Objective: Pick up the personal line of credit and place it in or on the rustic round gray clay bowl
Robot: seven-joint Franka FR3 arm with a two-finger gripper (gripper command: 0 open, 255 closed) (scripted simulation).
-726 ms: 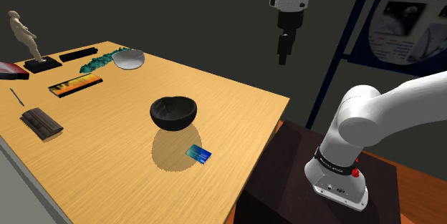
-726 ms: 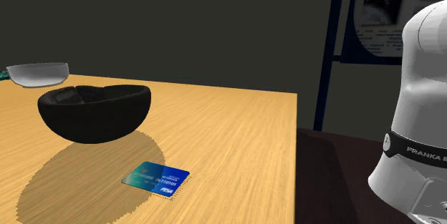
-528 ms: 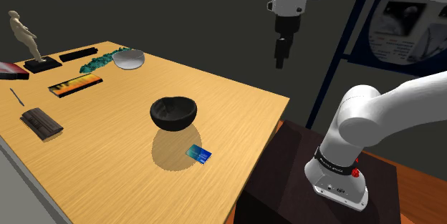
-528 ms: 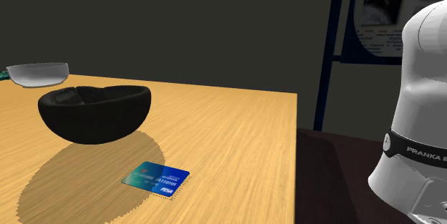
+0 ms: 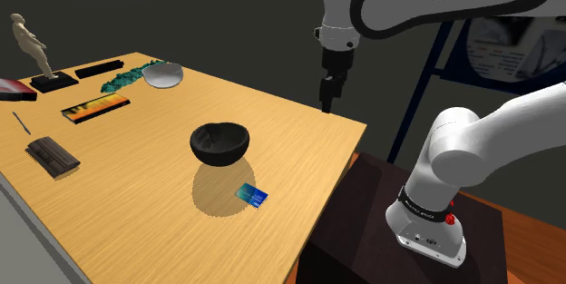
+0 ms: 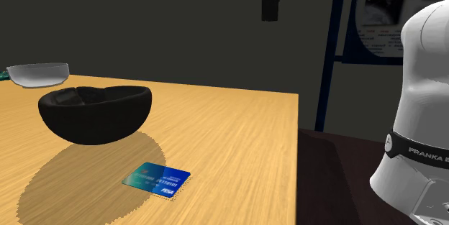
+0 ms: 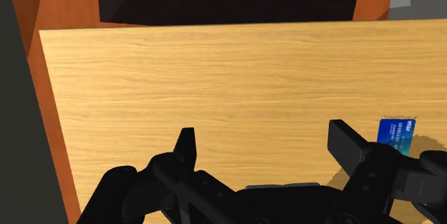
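Observation:
A blue card [image 5: 253, 196] lies flat on the wooden table [image 5: 299, 137], near its front edge, a little in front of a dark round bowl [image 5: 219, 142]. The same card [image 6: 157, 179] and bowl [image 6: 95, 112] appear in the second exterior view. My black gripper [image 5: 326, 102] hangs high in the air over the table's far right part, well above and away from both. In the wrist view its fingers [image 7: 185, 151] stand apart with nothing between them, and the card [image 7: 396, 132] peeks out beside the other finger. The gripper [image 6: 270, 14] hangs from the top of the second exterior view.
Toward the shoulder view's left lie a pale bowl [image 5: 163, 74], a green object [image 5: 121, 81], an orange book [image 5: 95, 107], a dark wallet-like item [image 5: 52, 156], a pen [image 5: 21, 122] and a figurine [image 5: 33, 49]. The dark stand [image 5: 399, 237] adjoins the table's right edge.
The arm has swung toward the shoulder view's left and lowered, bringing the gripper from beyond the table's edge to above it. Card and bowl are unmoved.

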